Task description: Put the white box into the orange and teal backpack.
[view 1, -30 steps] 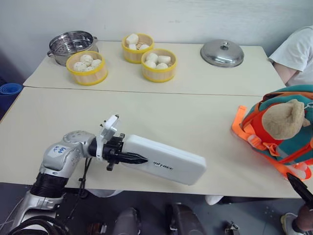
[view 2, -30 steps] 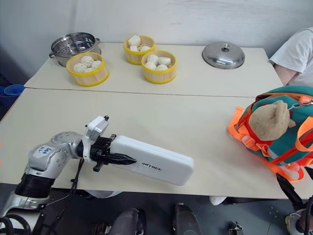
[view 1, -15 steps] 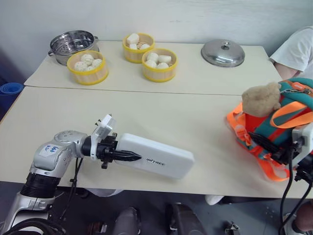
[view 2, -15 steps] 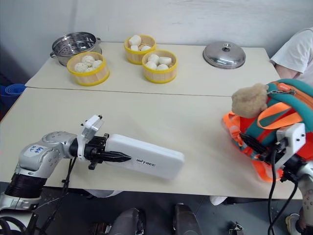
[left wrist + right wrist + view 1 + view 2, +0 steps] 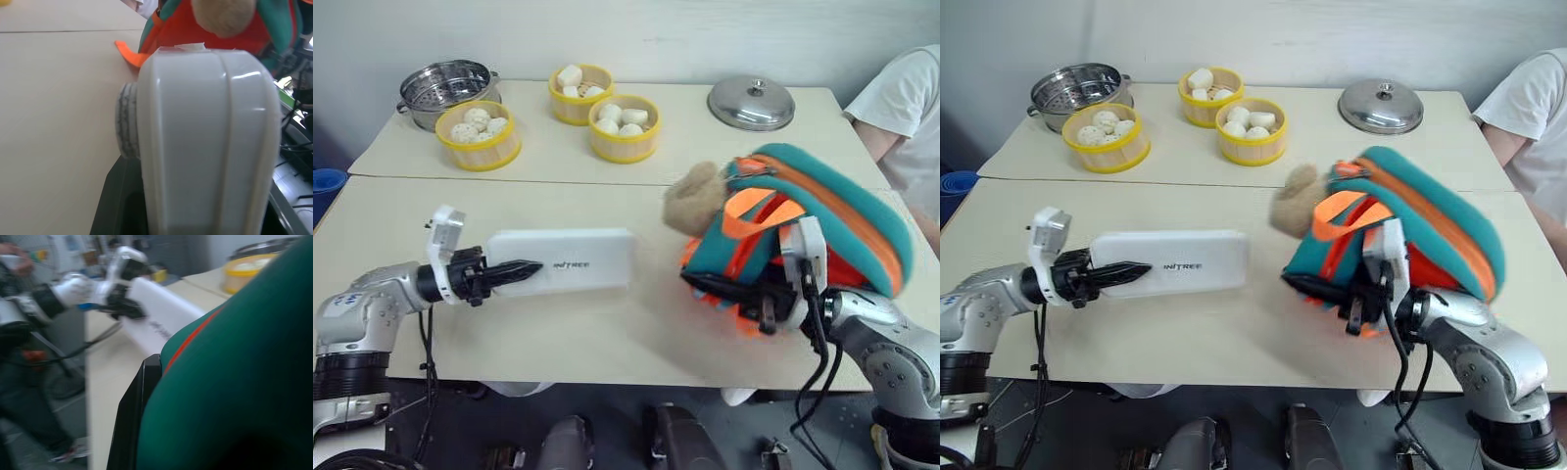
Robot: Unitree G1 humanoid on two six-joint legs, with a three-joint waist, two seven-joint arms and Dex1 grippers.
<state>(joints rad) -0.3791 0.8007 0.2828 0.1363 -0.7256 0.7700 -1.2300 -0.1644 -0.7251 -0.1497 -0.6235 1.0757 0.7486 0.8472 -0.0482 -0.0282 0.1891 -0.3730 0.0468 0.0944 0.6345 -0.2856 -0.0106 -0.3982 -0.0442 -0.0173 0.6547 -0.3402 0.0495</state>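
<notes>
White box point(image 5: 563, 262) is held level above the near table point(image 5: 607, 333), clamped at its left end by the left gripper point(image 5: 509, 271), with its long axis pointing toward the orange and teal backpack point(image 5: 803, 220). Right gripper point(image 5: 729, 291) is closed on the backpack's lower orange part and carries it off the table, just right of the box; the plush bear point(image 5: 693, 199) faces the box. Three bamboo steamers point(image 5: 625, 127) and a metal lid point(image 5: 751, 102) stand on the far table.
</notes>
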